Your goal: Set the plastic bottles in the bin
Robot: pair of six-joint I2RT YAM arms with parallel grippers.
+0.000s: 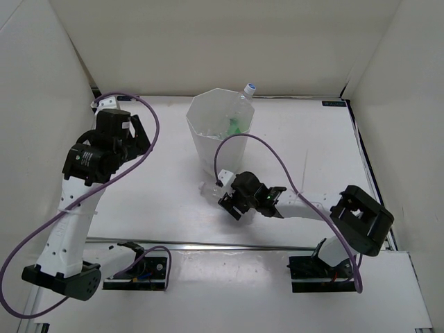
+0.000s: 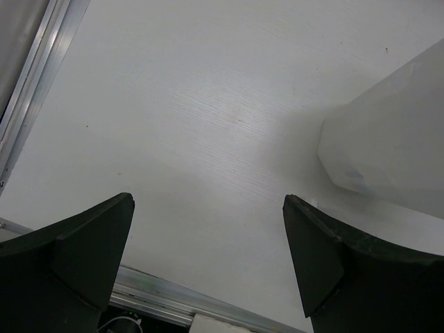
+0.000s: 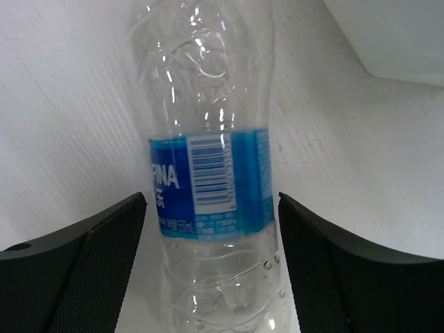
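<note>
Logging task as partly done, judging from present layout.

Finding two bottles already in bin (image 1: 202, 142): green bottle (image 1: 234, 126) sitting low inside, capped bottle (image 1: 245, 97) leaning at far right of rim with neck and cap poking above it. Counting both as deposited, while rating the leaning one as only just contained and liable to tip if bin is knocked.

Finding third bottle (image 3: 208, 187), clear with blue label, resting on table (image 1: 139, 208) just beside near base of bin and not yet lifted. Appearing faint in top view, showing plainly in right wrist view only.

Noting right gripper (image 3: 211, 201) straddling third bottle at label height, jaws standing part open, one finger on each side and very near or touching the plastic. Being unable to confirm from wrist view whether any firm hold is made, so recording none.

Noting left gripper (image 2: 208, 208) hanging spread wide with nothing between its fingers, over bare table left of bin and well apart from third bottle.

Seeing no further bottle in any view. Being unable to see bin floor, so leaving open whether more are lying deeper.

Judging remaining work as: securing third bottle, raising it above rim, carrying it over opening, letting go without disturbing capped bottle
</note>
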